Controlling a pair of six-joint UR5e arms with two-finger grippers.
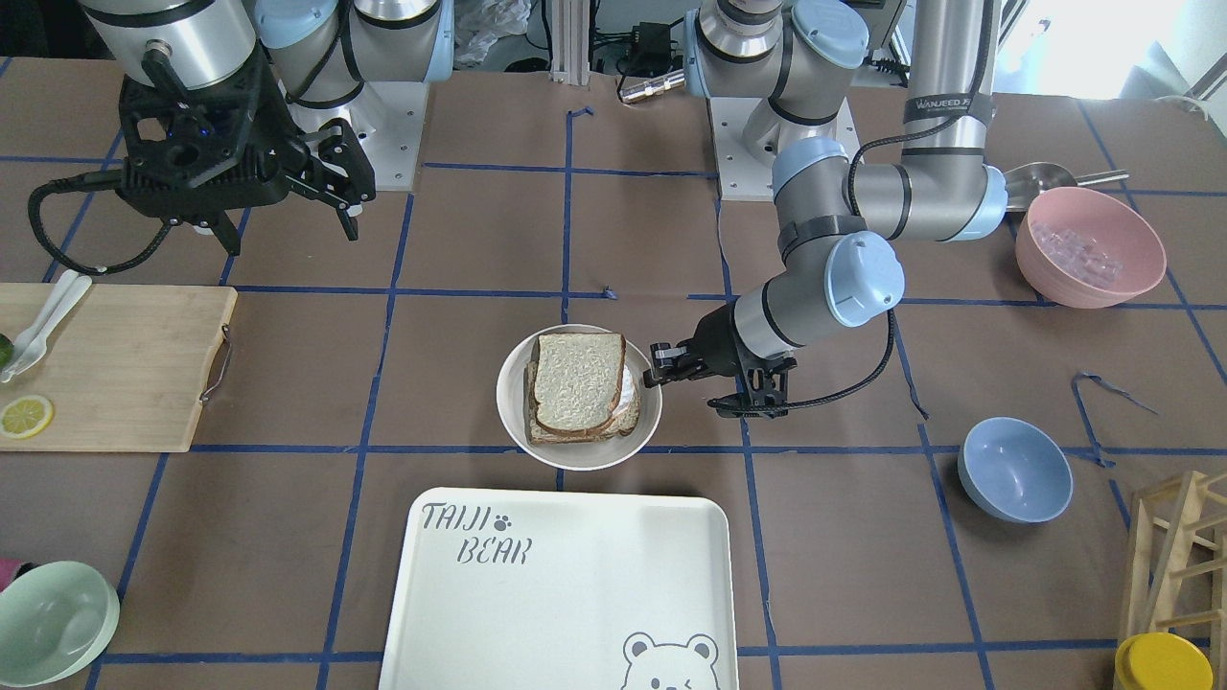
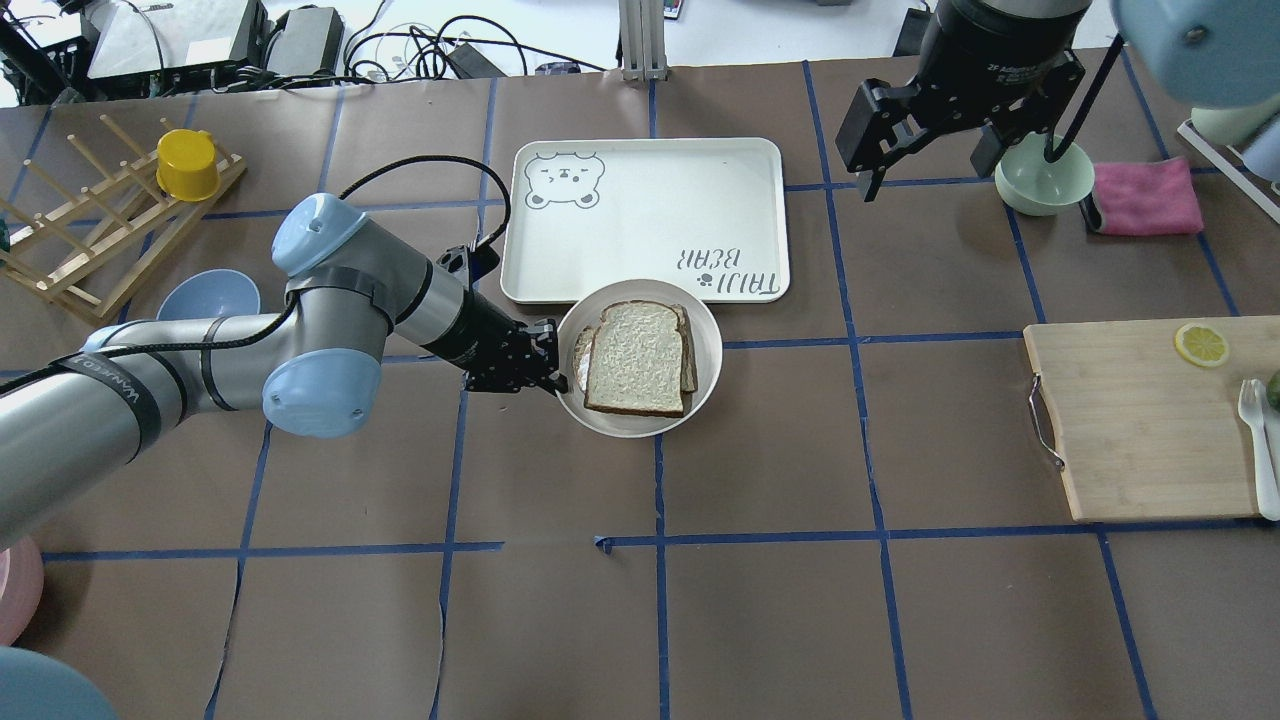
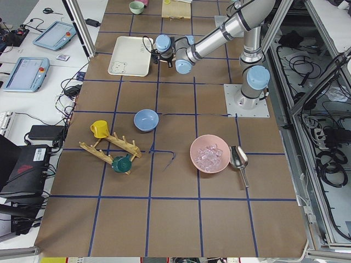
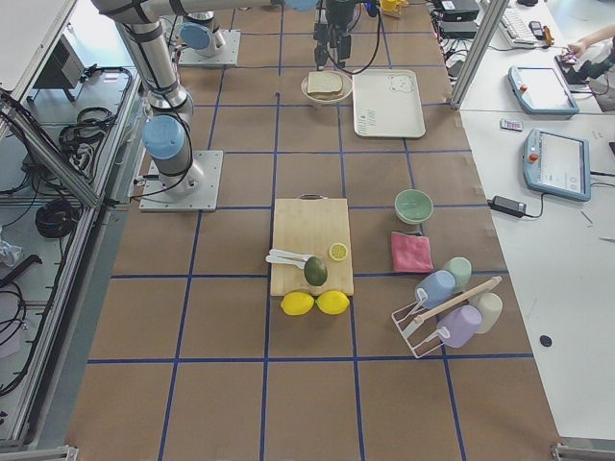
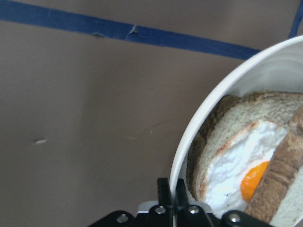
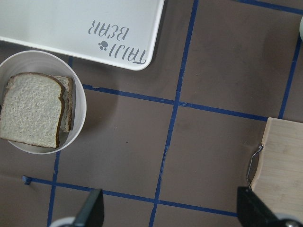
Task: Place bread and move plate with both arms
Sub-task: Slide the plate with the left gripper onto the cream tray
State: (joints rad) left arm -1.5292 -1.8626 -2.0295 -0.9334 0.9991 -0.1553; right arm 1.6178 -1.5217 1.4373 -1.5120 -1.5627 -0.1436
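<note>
1. The desk is flat, covered in matte brown paper crossed by blue tape lines.
2. The left arm, a silver tube with light-blue caps, reaches low to the plate. The right arm hangs high, well apart from it.
3. The tray is a smooth white rounded rectangle with a bear print, just beside the plate.
4. The plate is round, shallow and cream-white with a raised rim. It is held just above the desk between tray and robot.
5. The bread is pale and speckled with a dark crust. It lies flat in the plate on a second slice, its domed end toward the tray.
6. The second slice carries a glossy fried egg with an orange yolk.
7. The left fingers, thin and black, are pinched on the plate's rim.
8. The right fingers are spread wide and hold nothing.
</note>
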